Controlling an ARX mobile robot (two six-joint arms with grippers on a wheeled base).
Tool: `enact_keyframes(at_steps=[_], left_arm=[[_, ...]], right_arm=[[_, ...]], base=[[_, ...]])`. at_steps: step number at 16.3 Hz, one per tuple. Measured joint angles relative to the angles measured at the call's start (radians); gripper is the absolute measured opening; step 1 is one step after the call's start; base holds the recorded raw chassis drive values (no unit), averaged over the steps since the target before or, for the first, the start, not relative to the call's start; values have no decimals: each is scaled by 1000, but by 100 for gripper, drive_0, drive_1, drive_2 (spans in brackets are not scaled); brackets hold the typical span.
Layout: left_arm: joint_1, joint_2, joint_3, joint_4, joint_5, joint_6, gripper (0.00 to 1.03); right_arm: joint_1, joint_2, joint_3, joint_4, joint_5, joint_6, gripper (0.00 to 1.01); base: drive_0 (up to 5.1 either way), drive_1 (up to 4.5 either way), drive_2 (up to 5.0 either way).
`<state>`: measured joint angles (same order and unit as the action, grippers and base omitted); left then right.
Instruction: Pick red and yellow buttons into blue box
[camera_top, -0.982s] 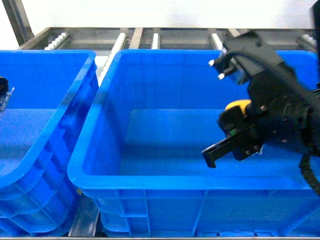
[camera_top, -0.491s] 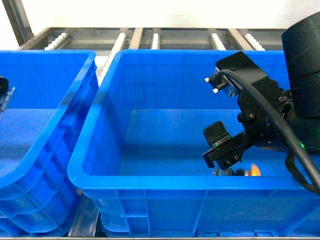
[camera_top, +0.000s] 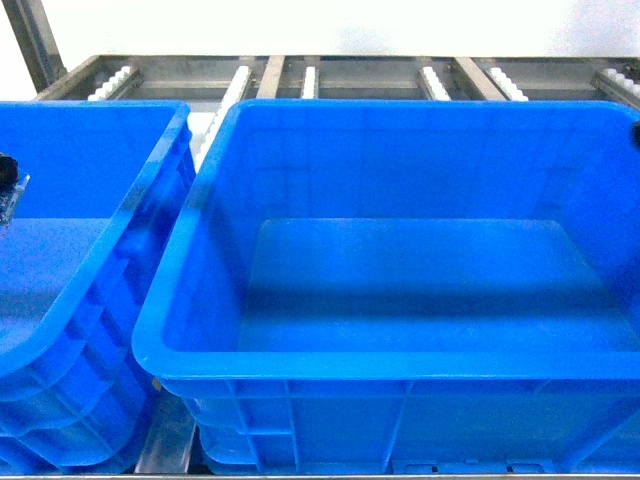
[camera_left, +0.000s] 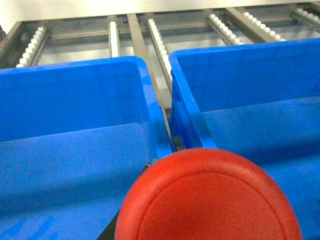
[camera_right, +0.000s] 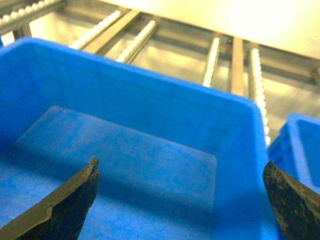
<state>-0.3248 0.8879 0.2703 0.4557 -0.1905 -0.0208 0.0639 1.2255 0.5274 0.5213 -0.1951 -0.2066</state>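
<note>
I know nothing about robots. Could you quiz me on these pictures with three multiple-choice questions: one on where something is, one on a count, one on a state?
1. In the left wrist view, where is the red button cap?
A. On the rollers at the back
B. At the bottom, close to the camera
C. In a crate's far corner

2. How many blue crates does the head view show?
A. One
B. Two
C. Four

3. How do the right gripper fingers stand?
A. Spread wide, nothing between
B. Shut on a yellow button
C. Shut on a cloth

Answers:
1 B: the cap fills the lower edge of that picture.
2 B: the blue box and a second crate to its left.
3 A: the fingers sit at opposite sides, with only blue plastic seen between them.
</note>
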Motion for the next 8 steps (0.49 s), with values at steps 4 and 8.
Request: enact_keyframes(at_steps=[4, 8], left_arm=[[0, 0, 0, 0, 0, 0, 24], [0, 0, 0, 0, 0, 0, 24]], right_arm=[[-268, -460, -135, -77, -114, 143, 98], [-388, -772, -334, -329, -316, 180, 98]], base=[[0, 0, 0], [0, 0, 0]])
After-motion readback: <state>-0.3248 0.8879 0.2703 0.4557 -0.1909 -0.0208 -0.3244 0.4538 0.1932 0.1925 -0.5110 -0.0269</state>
